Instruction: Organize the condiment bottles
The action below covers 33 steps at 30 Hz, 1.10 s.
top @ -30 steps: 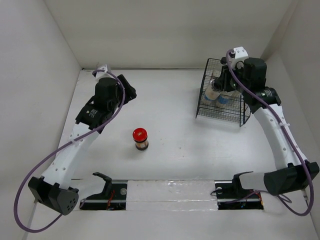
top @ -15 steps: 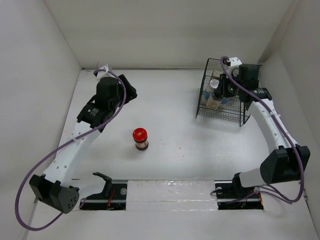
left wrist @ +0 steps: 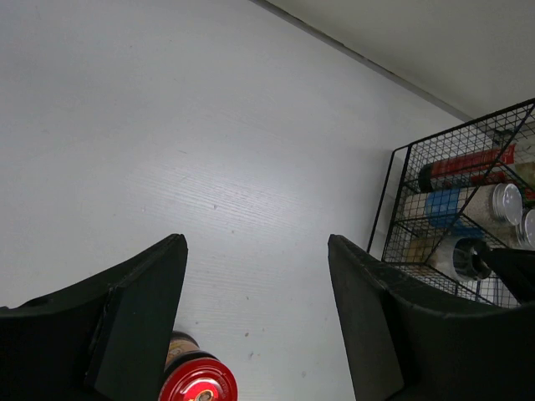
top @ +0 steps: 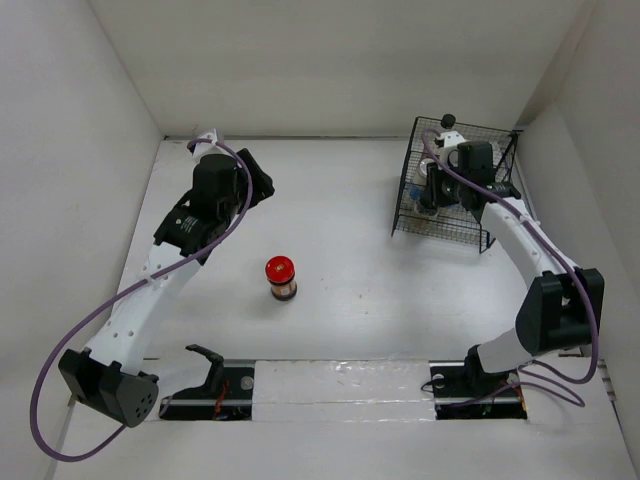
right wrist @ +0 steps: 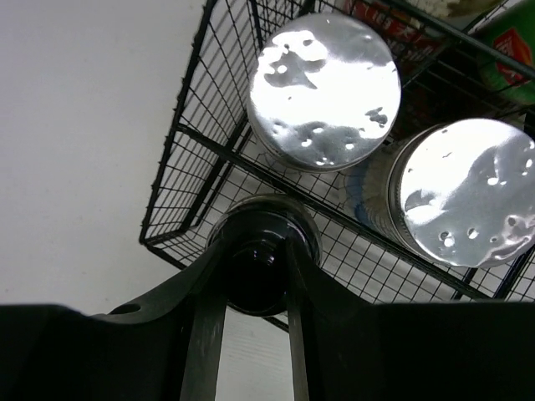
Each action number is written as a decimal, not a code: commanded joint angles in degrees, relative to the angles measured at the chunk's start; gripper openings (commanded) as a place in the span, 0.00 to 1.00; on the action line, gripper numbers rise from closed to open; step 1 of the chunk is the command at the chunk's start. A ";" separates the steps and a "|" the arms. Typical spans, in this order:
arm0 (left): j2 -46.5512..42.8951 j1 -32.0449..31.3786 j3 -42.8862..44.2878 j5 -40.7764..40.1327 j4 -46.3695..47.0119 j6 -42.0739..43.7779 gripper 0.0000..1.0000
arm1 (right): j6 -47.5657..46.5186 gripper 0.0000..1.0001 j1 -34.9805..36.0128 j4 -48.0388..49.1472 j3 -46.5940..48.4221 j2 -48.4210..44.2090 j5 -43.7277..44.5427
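While the top external view takes in the whole table (top: 340, 240), the black wire basket (top: 470, 237) at its far right serves as the landmark. The right gripper (top: 437, 190) reaches down inside the basket, among containers too crowded to tell apart. A black bottle cap (top: 449, 121) shows above the basket's far rim. The red-lidded jar (top: 281, 277) stands upright and alone, well to the left of the basket and nearer the arm bases. The left gripper (top: 262, 186) hangs farther left still, well apart from both jar and basket.

Left wrist view: the jaws of the left gripper (left wrist: 257, 251) stand apart, with only bare table between them. The red-lidded jar (left wrist: 198, 387) sits at the lower edge beside one finger, untouched. The basket (left wrist: 391, 209) lies to the right. Through its wires show a red sauce bottle (left wrist: 468, 163), a blue-banded shaker (left wrist: 456, 205) and the black-capped jar (left wrist: 461, 259).

Right wrist view: the right gripper (right wrist: 252, 271) is clamped on the cap of the black-capped jar (right wrist: 266, 219), one finger on each side, near a corner of the basket (right wrist: 180, 167). The two silver-topped shakers (right wrist: 326, 79) stand upright side by side just beyond a basket crossbar.
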 commanded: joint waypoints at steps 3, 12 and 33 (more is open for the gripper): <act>-0.37 -0.29 1.42 -0.21 2.35 0.77 0.63 | 0.80 0.33 0.98 3.30 -0.58 0.13 1.35; 0.16 -0.29 3.00 -1.35 2.35 0.77 0.63 | 0.28 0.91 4.66 -4.53 9.43 -4.87 3.72; 0.16 0.94 12.31 -5.75 -6.08 0.77 0.88 | -7.37 1.00 40.70 7.94 1.54 -1.64 -7.87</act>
